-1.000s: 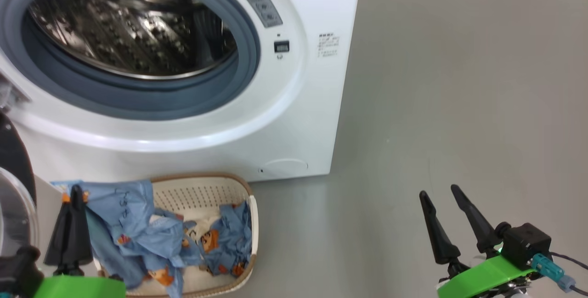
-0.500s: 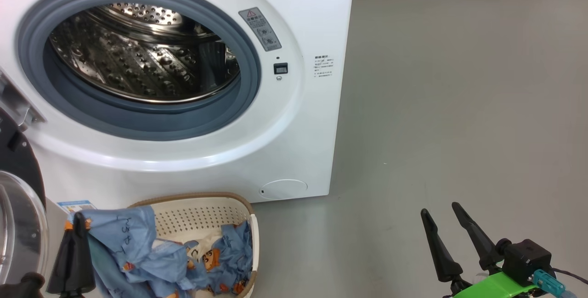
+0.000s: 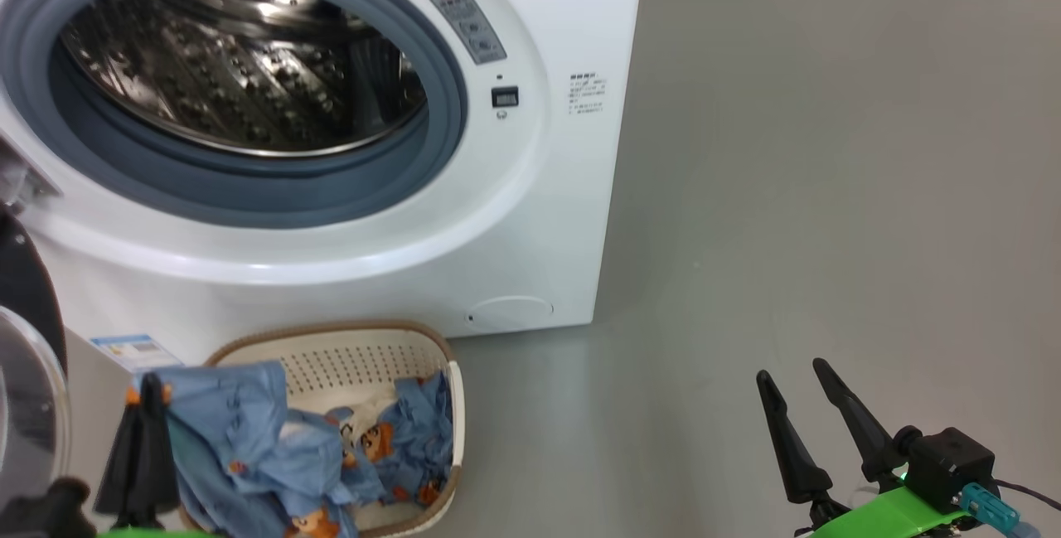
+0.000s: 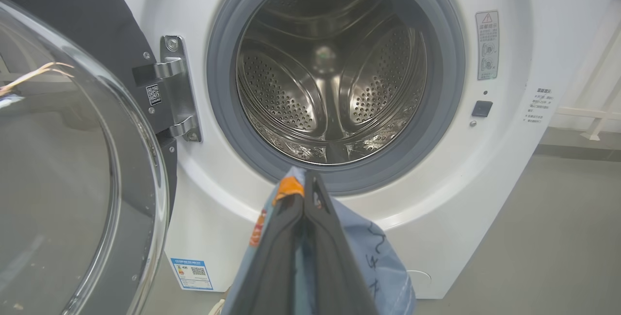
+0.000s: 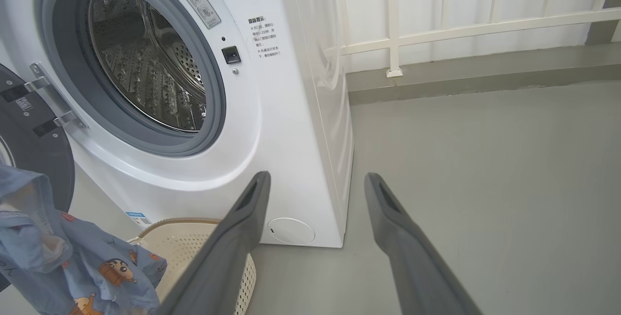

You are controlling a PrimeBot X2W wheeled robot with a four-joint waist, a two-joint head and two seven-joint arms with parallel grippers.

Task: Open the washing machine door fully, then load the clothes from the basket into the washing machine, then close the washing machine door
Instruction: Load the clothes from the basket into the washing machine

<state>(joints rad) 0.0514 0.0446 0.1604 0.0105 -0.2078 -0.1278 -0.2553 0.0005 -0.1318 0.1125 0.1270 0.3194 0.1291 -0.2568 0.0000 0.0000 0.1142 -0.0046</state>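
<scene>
The left tool (image 3: 149, 389) is at the lower left of the head view, its body cut off by the bottom edge. Its two dark fingers are clenched on a fold of the clothes (image 3: 249, 438), light-blue fabric printed with orange-brown cartoon faces, with a cream-white piece among it. The pinched fold is held up above the basket (image 3: 365, 360), and the cloth drapes down toward it, where more lies bunched. In the left wrist view the fabric shows on both sides of the closed fingers, with an orange patch at the tips.

The right tool (image 3: 792, 374) is at the lower right, released, its fingers spread with only bare grey floor (image 3: 829, 190) between them, well apart from the basket.

The basket is cream-white with perforated walls and a brown rim. It stands on the floor just in front of the washing machine (image 3: 547, 215), below its opening. Cloth covers its near end, which the frame crops.

The washing machine door (image 4: 73, 184) is swung open to the left on a steel hinge (image 4: 177, 87), its bulging clear glass and black rim cropped at the edge. The print on the blue label sticker (image 4: 191, 272) is too small to read. A grey-blue gasket (image 3: 249, 190) rings the perforated steel drum (image 4: 330, 87), whose mouth faces the left tool. To the right of the machine, open floor runs to a white railing (image 5: 461, 24)
</scene>
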